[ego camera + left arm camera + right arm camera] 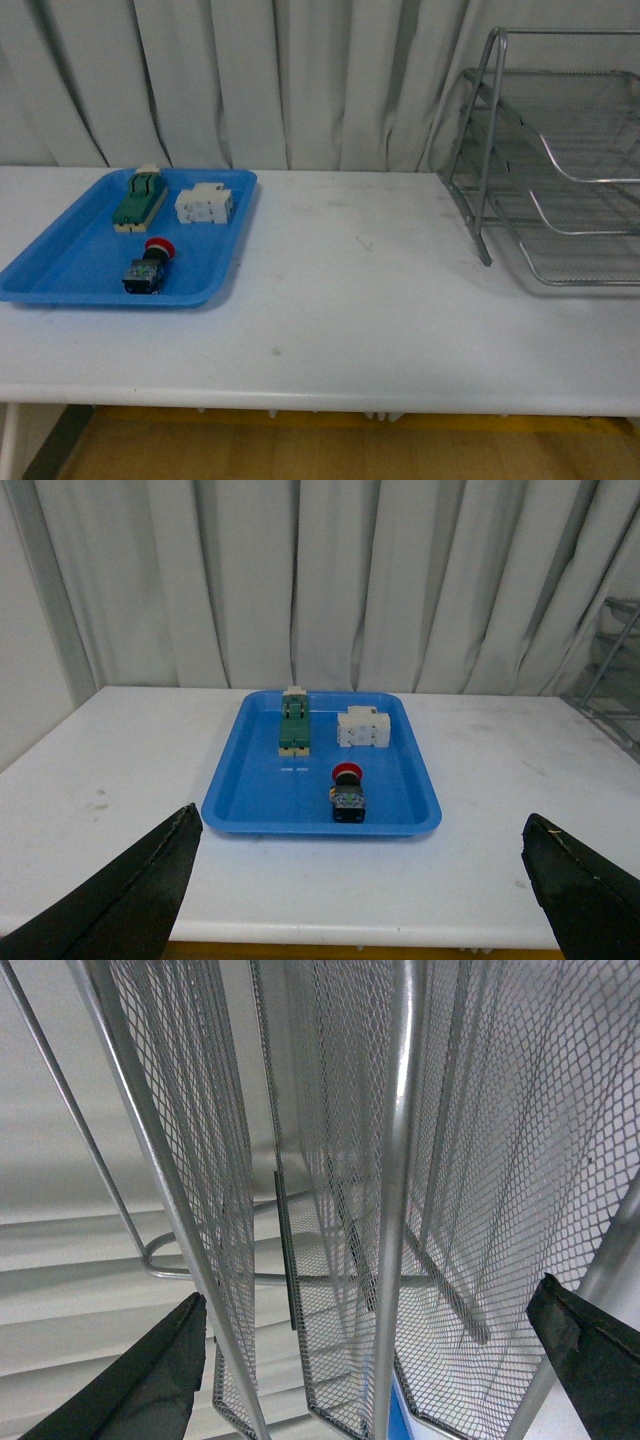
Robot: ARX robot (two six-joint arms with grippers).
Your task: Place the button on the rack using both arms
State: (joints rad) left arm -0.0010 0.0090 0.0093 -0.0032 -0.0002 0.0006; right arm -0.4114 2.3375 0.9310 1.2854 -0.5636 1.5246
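Three parts lie in the shallow blue plastic tray [60, 280]; the small red-capped push-button on a dark blocky body [150, 266] sits nearest its front rim, untouched; left gripper [360, 822] and right gripper [365, 1305] are spread wide, empty; the body should be pinched squarely before transfer to the three-tier silver wire-mesh rack [590, 110].

Left end effector [360, 822], matte black wedge-shaped fingers [130, 900], right end effector [365, 1305], likewise black

One button [150, 265], one green switch block [140, 200], one white component [205, 205], one blue tray [75, 255], one three-tier rack [560, 190]
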